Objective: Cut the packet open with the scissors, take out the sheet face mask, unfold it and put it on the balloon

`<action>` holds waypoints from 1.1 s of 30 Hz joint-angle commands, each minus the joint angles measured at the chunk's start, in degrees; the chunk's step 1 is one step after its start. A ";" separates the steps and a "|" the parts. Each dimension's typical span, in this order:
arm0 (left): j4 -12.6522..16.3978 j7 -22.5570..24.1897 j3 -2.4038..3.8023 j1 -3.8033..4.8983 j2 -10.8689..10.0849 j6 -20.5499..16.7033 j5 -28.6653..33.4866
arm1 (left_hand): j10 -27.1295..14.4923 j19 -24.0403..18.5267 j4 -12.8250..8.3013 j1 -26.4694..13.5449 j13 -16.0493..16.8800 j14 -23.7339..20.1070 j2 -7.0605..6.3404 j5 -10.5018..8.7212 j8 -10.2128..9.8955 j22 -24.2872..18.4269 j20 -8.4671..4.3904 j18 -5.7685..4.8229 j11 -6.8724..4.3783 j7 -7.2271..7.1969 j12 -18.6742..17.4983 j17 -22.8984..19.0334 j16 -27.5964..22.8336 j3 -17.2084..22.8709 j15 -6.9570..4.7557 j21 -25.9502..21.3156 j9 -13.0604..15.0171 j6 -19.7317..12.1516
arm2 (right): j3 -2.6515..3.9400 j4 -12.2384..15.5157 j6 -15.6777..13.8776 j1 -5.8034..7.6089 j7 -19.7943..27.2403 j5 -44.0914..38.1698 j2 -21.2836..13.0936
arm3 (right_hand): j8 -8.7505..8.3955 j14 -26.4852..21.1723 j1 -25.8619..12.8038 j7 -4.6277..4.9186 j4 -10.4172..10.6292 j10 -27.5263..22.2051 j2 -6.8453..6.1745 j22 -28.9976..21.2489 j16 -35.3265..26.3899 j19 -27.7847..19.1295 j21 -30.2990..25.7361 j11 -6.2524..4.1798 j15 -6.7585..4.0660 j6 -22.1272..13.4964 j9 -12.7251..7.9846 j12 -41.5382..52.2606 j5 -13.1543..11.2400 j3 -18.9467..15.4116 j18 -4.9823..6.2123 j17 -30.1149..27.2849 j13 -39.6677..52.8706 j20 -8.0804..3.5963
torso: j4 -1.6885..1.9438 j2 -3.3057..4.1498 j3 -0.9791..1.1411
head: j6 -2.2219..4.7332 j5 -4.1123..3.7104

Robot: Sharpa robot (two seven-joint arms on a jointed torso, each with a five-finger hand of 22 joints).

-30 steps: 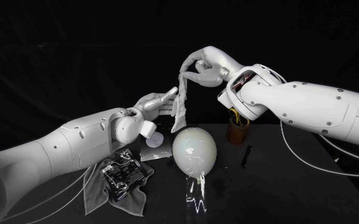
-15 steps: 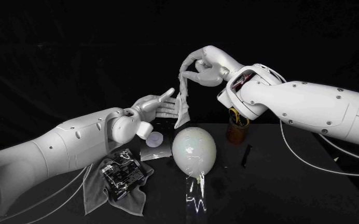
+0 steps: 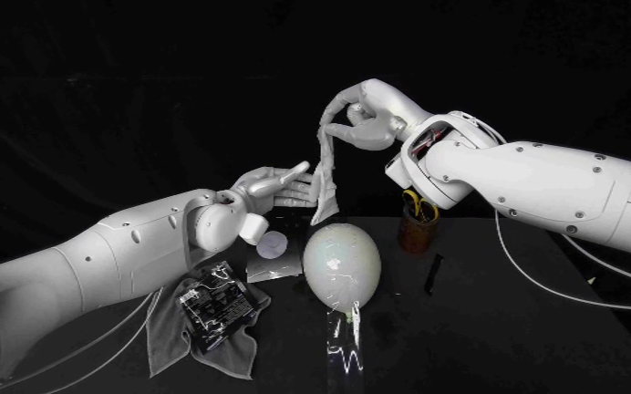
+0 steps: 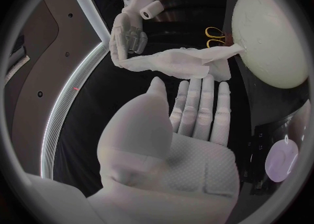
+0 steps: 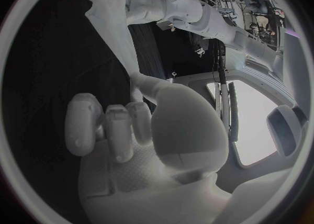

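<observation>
My right hand (image 3: 353, 121) is raised above the table and pinches the top of the white sheet face mask (image 3: 325, 172), which hangs as a folded strip with its lower end just above the pale balloon (image 3: 342, 264). My left hand (image 3: 282, 186) is beside the mask's lower part, fingers straight and spread, holding nothing. In the left wrist view the mask (image 4: 177, 62) stretches from the right hand (image 4: 128, 38) past my left fingertips (image 4: 196, 96) toward the balloon (image 4: 271, 35). The right wrist view shows the mask (image 5: 108, 20) hanging from my right hand (image 5: 131, 130). The cut silver packet (image 3: 274, 272) lies left of the balloon. Yellow-handled scissors (image 3: 419, 208) stand in a brown holder.
A grey cloth (image 3: 178, 339) with a black object (image 3: 217, 303) on it lies at the front left. A small round pale disc (image 3: 273, 247) lies by the packet. A thin black stick (image 3: 430, 274) lies right of the balloon, in front of the brown holder (image 3: 417, 233).
The right hand has shifted slightly right with the mask, so its lower end swung right. The left hand's fingers have come a little lower beside the strip.
</observation>
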 commanded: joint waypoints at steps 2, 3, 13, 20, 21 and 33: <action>0.31 0.47 0.08 0.11 -0.11 1.70 1.85 | 1.31 1.67 0.13 3.06 0.02 1.23 -0.20 -0.12 -0.56 0.29 -0.14 0.60 -0.27 0.08 -0.67 1.08 1.60 -1.06 -0.27 0.22 -0.39 0.95 | 0.03 -0.10 0.36 0.05 0.31 -0.20 0.02 | 0.23 6.09 -0.33 0.00 0.01 2.02 0.38 10.85 0.20 0.32 0.16 0.02 -0.38 0.29 5.55 0.18 0.20 0.27 -0.66 15.08 9.57 -0.10 | -0.03 -0.03 0.01 | -0.03 -0.06; 0.34 0.47 0.08 0.11 -0.14 1.70 1.96 | 1.78 2.15 0.08 3.95 0.03 1.70 -0.22 -0.18 -0.66 0.38 -0.23 0.68 -0.30 -0.08 -0.77 1.46 2.22 -1.26 -0.48 0.42 -0.49 1.05 | 0.03 -0.14 0.41 0.05 0.29 -0.20 0.02 | 0.23 6.09 -0.33 0.00 0.01 2.02 0.38 10.85 0.20 0.32 0.16 0.02 -0.38 0.29 5.55 0.18 0.20 0.27 -0.66 15.08 9.57 -0.10 | -0.04 -0.02 0.01 | -0.02 -0.06; 0.82 0.46 0.08 0.11 -0.20 1.66 2.31 | 4.66 4.41 -2.62 15.75 -0.55 2.24 -0.58 -0.10 -1.67 0.73 -0.90 0.74 -1.43 -0.57 -2.68 4.00 5.87 -1.13 -1.56 1.39 -1.43 1.57 | -0.02 -0.61 0.79 0.02 0.12 -0.21 -0.14 | 0.27 6.09 -0.40 -0.01 0.01 1.97 0.36 10.82 0.20 0.25 0.07 0.02 -0.38 0.27 5.56 0.12 0.20 0.32 -0.64 15.08 9.52 -0.09 | -0.01 0.03 0.00 | -0.05 -0.01; 1.00 0.27 0.08 0.11 -0.20 1.46 2.00 | 7.00 5.35 -2.58 19.50 -0.57 2.26 -0.85 -0.07 -2.20 0.99 -1.34 0.79 -1.78 -0.65 -3.17 5.18 7.57 -1.80 -1.82 1.95 -1.97 2.12 | -0.06 -0.82 1.00 -0.02 0.02 -0.21 -0.16 | 0.27 6.09 -0.40 -0.01 0.01 1.97 0.36 10.82 0.20 0.25 0.07 0.02 -0.38 0.27 5.56 0.12 0.20 0.32 -0.64 15.08 9.52 -0.09 | -0.02 -0.01 0.03 | -0.12 0.02; 1.02 0.25 0.08 0.11 -0.20 1.43 1.93 | 7.43 5.57 -2.58 19.87 -0.48 2.39 -0.86 -0.07 -2.22 1.07 -1.43 0.79 -1.87 -0.66 -3.07 5.38 7.90 -1.89 -1.90 2.11 -2.02 2.20 | -0.07 -0.85 1.04 -0.03 0.00 -0.21 -0.16 | 0.27 6.09 -0.40 -0.01 0.01 1.97 0.36 10.82 0.20 0.25 0.07 0.02 -0.38 0.27 5.56 0.12 0.20 0.32 -0.64 15.08 9.52 -0.09 | -0.02 -0.01 0.03 | -0.12 0.02; 1.44 -0.74 0.08 0.11 -0.18 1.36 -0.86 | 10.63 8.50 -4.73 24.19 1.40 3.97 -0.70 -0.05 -2.54 3.23 -3.38 0.41 -2.92 -1.12 -0.89 8.02 12.18 -1.37 -3.30 5.80 -2.71 3.66 | -0.13 -1.01 1.16 -0.11 -0.14 -0.21 -0.30 | 0.27 6.09 -0.40 -0.01 0.01 1.97 0.36 10.82 0.20 0.25 0.07 0.02 -0.38 0.27 5.56 0.12 0.20 0.32 -0.64 15.08 9.52 -0.09 | 0.02 -0.02 0.02 | -0.15 0.00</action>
